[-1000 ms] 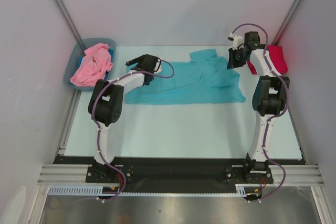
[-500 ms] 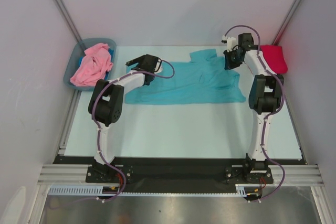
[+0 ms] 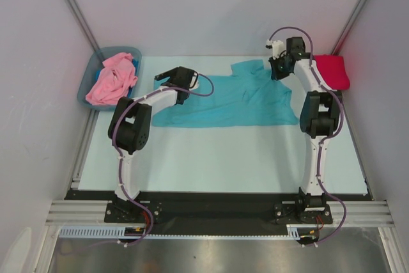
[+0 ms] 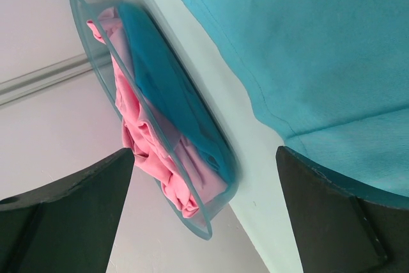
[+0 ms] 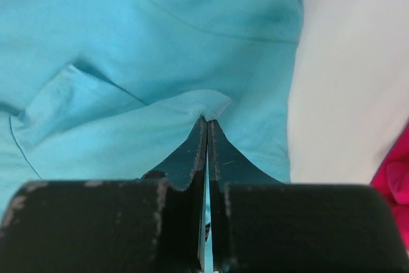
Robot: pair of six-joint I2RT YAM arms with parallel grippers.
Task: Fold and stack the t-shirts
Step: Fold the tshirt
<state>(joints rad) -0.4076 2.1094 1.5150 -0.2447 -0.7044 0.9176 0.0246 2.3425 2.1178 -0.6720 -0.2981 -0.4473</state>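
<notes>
- teal t-shirt (image 3: 236, 103): spread across the far middle of the table (image 3: 223, 158)
- right gripper (image 5: 206, 123): jaws closed tight, tips pinching a raised edge of the teal t-shirt
- left gripper (image 3: 165, 75): jaws wide apart, empty, over that shirt's left end
- pink t-shirt (image 3: 112, 80): bunched in the bin (image 3: 87, 81), far left
- red t-shirt (image 3: 335, 71): far right corner

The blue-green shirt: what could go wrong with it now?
1. The right gripper pinches only a tiny fold of the teal t-shirt, so it might slip out.
2. The left gripper is open and holds nothing, so a pull from one side could bunch the cloth.
3. The red t-shirt lies close beside the right arm and could get nudged.
</notes>
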